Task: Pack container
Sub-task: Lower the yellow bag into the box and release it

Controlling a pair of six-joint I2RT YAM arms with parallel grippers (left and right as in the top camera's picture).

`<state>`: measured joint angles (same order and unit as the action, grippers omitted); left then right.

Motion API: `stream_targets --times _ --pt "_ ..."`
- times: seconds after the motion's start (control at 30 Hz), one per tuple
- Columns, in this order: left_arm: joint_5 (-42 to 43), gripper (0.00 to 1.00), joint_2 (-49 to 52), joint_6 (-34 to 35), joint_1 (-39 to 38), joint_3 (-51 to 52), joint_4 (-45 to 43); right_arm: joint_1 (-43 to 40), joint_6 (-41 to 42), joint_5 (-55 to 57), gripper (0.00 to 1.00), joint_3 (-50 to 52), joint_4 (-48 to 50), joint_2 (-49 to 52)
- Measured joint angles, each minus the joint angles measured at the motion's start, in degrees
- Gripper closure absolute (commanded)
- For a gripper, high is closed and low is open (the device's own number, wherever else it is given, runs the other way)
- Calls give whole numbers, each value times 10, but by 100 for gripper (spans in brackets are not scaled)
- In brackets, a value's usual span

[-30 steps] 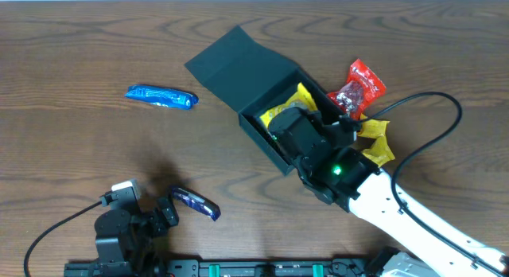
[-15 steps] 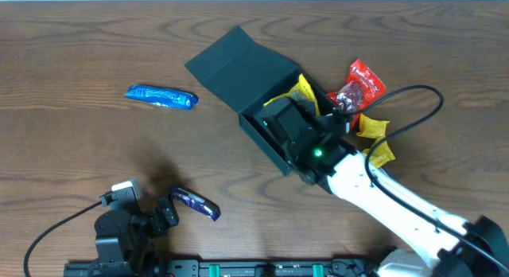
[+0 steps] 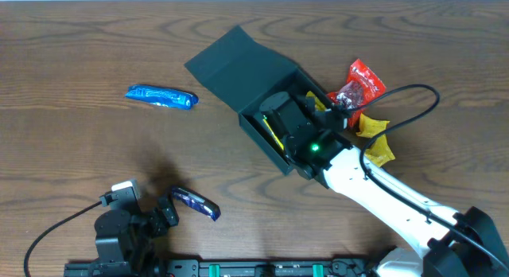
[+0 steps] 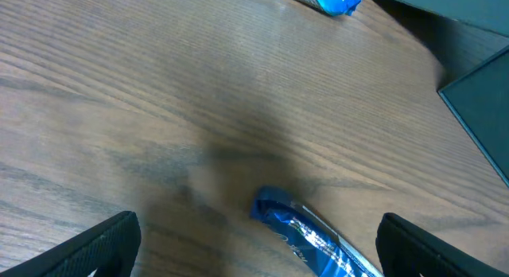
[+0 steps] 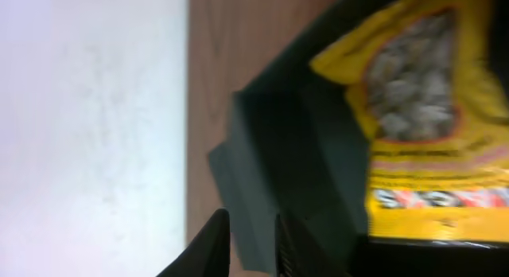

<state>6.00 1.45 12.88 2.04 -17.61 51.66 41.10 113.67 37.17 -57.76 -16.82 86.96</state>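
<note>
The dark teal container [image 3: 238, 66] stands open at table centre, its flap lid folded back to the upper left. My right gripper [image 3: 280, 116] is held above it. In the right wrist view its jaws [image 5: 246, 245] stand slightly apart with nothing between them. A yellow snack packet [image 5: 421, 150] lies in the container [image 5: 262, 173] below them. My left gripper [image 4: 266, 245] rests open near the table's front edge, with a dark blue packet [image 4: 318, 241] lying on the wood beyond and below its fingers [image 4: 111, 241].
A light blue packet [image 3: 161, 96] lies left of the container. A red packet [image 3: 362, 84] and another yellow packet [image 3: 375, 142] lie against its right side. The right arm's cable loops above them.
My right gripper has come a little lower above the container with the yellow packet, and its jaws have parted a little. The left arm has not moved.
</note>
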Motion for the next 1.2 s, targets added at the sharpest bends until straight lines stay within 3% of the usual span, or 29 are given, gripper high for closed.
stream_targets --times 0.07,0.2,0.23,0.37,0.47,0.5,0.67,0.77,0.87,0.9,1.2 --pt "0 5 0 0 0 0 0 0 -82 15 62 1 44 -8" --pt "0 5 0 0 0 0 0 0 -405 21 40 1 116 -47" --pt "0 5 0 0 0 0 0 0 -518 13 19 1 119 -62" --pt "0 4 0 0 0 0 0 0 -892 -46 12 -1 73 -103" --pt "0 5 0 0 0 0 0 -2 -1095 -102 5 -4 -1 -120" --pt "0 5 0 0 0 0 0 -5 -1135 -120 1 -8 -25 -121" --pt "0 5 0 0 0 0 0 -46 -1318 -238 1 -45 -187 -111" --pt "0 5 0 0 0 0 0 -67 -1410 -266 8 -77 -247 -98" --pt "0 5 0 0 0 0 0 -85 -1505 -265 6 -111 -303 -81" --pt "0 5 0 0 0 0 0 -94 -1537 -256 1 -124 -308 -71" --pt "0 5 0 0 0 0 0 -159 -1726 -238 1 -171 -245 28"
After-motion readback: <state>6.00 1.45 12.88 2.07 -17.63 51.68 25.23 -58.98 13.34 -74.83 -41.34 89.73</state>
